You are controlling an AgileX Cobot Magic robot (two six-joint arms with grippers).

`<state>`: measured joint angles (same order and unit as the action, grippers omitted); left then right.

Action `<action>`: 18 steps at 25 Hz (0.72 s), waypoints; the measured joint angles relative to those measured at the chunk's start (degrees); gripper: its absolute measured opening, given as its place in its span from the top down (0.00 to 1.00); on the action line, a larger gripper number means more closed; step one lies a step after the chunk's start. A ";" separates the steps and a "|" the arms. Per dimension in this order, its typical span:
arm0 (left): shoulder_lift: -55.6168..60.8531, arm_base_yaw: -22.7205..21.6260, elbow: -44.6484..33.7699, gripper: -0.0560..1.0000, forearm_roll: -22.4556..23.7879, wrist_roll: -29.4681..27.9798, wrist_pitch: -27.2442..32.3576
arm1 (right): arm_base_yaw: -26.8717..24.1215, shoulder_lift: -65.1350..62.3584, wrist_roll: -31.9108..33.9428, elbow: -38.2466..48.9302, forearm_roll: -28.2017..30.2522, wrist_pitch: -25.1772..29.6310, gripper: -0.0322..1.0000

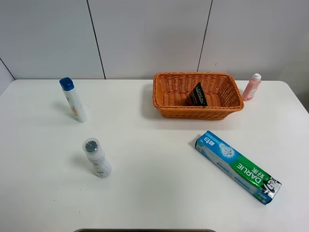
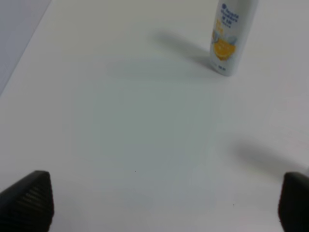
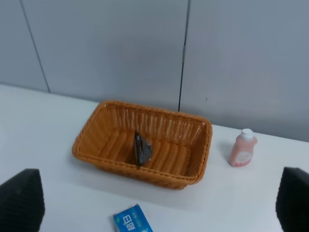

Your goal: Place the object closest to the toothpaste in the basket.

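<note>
Both grippers free and wide apart, black tube already in the basket.

The left gripper (image 2: 164, 203) hangs over bare table (image 2: 120, 135) with its fingers spread and nothing between them; the right gripper (image 3: 159, 203) is likewise spread and holds nothing, looking down on the basket (image 3: 104, 162). A black tube (image 1: 197, 95) leans inside the basket, just beyond the toothpaste (image 1: 237, 166), so the placing looks done. If so, the next move calls only for keeping the arms clear. Counted: one basket, one toothpaste box, one black tube, one pink bottle (image 1: 251, 87) beside the basket, and two white bottles well apart on the left, one blue-capped (image 1: 74, 100), one grey-topped (image 1: 97, 158).
</note>
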<state>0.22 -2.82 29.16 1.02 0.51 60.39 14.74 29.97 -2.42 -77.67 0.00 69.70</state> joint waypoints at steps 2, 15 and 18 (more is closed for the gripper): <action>0.00 0.00 0.00 0.06 0.00 0.00 0.00 | -0.96 -4.45 1.29 2.60 0.46 0.00 0.01; 0.00 0.00 0.00 0.06 0.00 0.00 0.00 | -16.25 -23.74 1.38 28.22 1.26 0.19 0.01; 0.00 0.00 0.00 0.06 0.00 0.00 0.00 | -16.25 -26.53 1.75 33.60 1.26 0.17 0.01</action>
<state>0.22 -2.82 29.16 1.02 0.51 60.39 -1.51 3.44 -0.67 -44.07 1.26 69.87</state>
